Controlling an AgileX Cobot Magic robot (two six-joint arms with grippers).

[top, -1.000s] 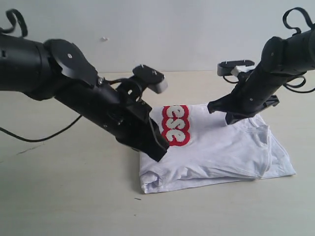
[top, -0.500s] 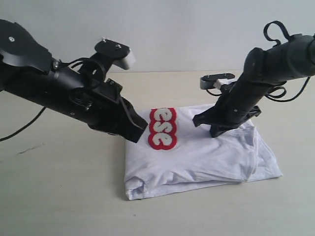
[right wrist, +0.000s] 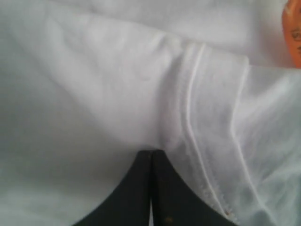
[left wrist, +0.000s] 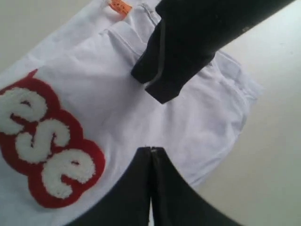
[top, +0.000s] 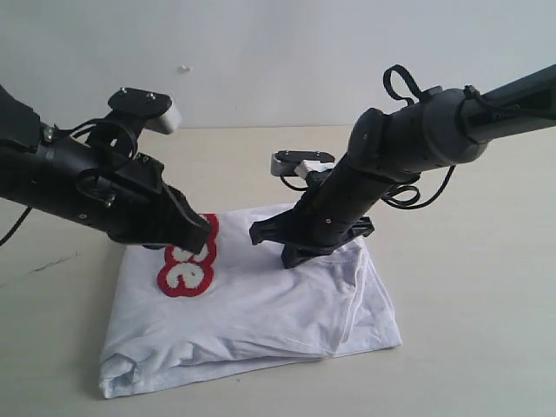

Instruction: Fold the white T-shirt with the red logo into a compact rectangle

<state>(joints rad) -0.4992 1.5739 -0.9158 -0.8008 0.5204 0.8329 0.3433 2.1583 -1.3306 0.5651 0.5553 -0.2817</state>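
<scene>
The white T-shirt (top: 261,313) lies folded on the table, with the red logo (top: 187,269) showing its last letters near the left side. My left gripper (top: 198,234) is shut, its tip held well above the cloth beside the logo (left wrist: 42,141). In the left wrist view the left gripper (left wrist: 151,149) shows no fabric between its jaws. My right gripper (top: 291,256) is also shut and bears down on the shirt's far middle. In its own view the right gripper (right wrist: 151,153) touches plain cloth beside a stitched hem (right wrist: 197,117). The orange neck tag (left wrist: 120,6) peeks out beyond it.
The beige table (top: 469,261) stretches to the right and front of the shirt. A pale wall (top: 278,52) rises behind it. A black cable (top: 9,233) trails off the left arm near the left edge.
Both arms have swept to the left, and the folded shirt has slid left across the table with them. Both grippers stay shut.
</scene>
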